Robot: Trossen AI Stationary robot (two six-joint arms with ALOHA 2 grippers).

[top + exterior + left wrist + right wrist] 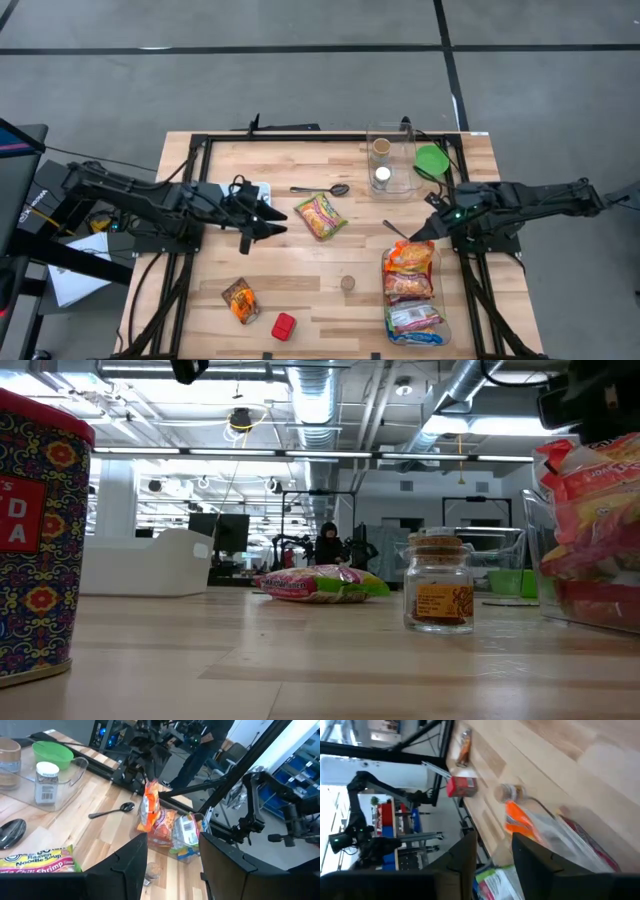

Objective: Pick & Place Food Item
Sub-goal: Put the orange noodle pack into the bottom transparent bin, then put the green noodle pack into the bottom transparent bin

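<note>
A ramen noodle packet lies flat on the wooden table; it also shows in the left wrist view and the low view. My left gripper is open and empty just left of the packet, above the table; its fingers stand apart. A clear bin at the right front holds several food packets, one orange packet standing on end. My right gripper is open and empty over the bin's far end; its wrist view shows the orange packet beyond the fingers.
A clear container with two jars and a green bowl stand at the back right. Two black spoons, a small cork jar, an orange snack packet and a red can lie about.
</note>
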